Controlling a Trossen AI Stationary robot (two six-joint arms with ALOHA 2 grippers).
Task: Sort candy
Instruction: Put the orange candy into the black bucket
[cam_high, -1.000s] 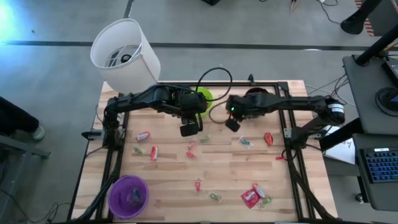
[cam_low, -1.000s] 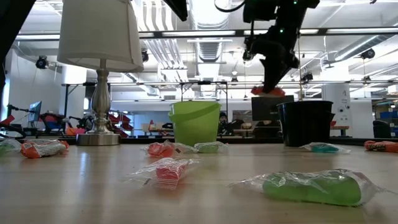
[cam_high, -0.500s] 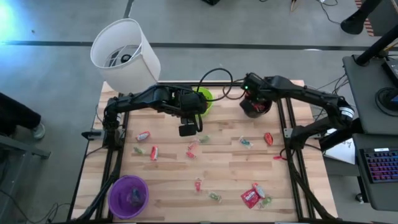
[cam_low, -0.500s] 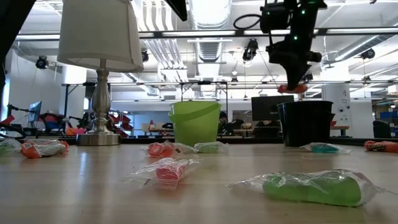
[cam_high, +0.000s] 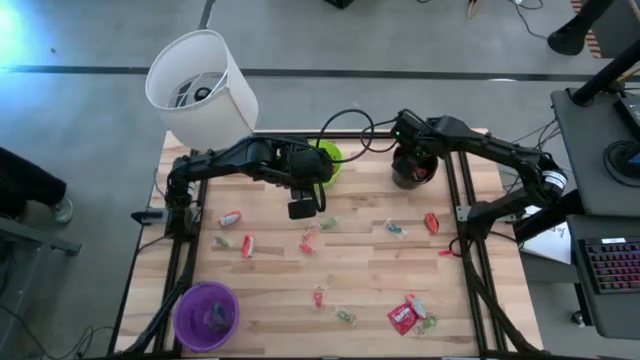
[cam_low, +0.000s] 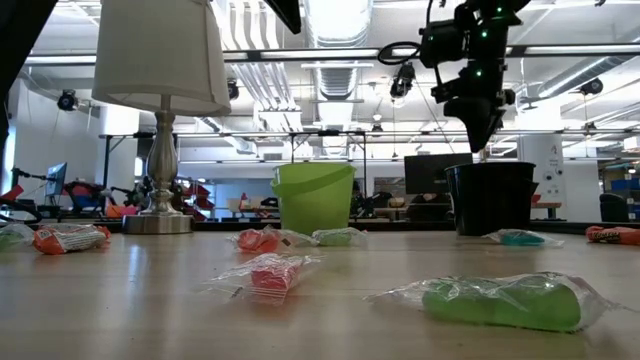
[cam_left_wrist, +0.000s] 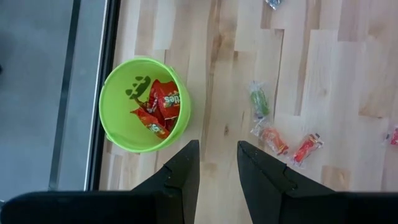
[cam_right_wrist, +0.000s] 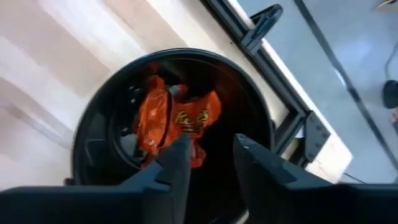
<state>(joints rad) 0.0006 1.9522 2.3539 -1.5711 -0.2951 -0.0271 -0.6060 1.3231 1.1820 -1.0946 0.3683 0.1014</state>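
High: right gripper (cam_high: 410, 163) over black cup (cam_high: 413, 172); left gripper (cam_high: 303, 203) past green cup (cam_high: 328, 160); candy (cam_high: 402, 317) scattered on table (cam_high: 370, 270)
Left wrist: fingers narrowly apart, empty; red packets in green cup
Right wrist: fingers parted, empty; orange packets (cam_right_wrist: 186, 127) in cup

A light wooden table (cam_high: 370, 275) of pale planks stands on a grey concrete floor (cam_high: 80, 130) crossed by a dark line. At the table's far corner stands a lamp (cam_low: 160, 110) with a white shade and a turned metal stem. Beyond the table the low view opens on a large workshop hall: exposed ducts and pipes under the ceiling (cam_low: 330, 30), strip lights, shelving and cluttered benches. Beside the table a desk carries a keyboard (cam_high: 612, 265).
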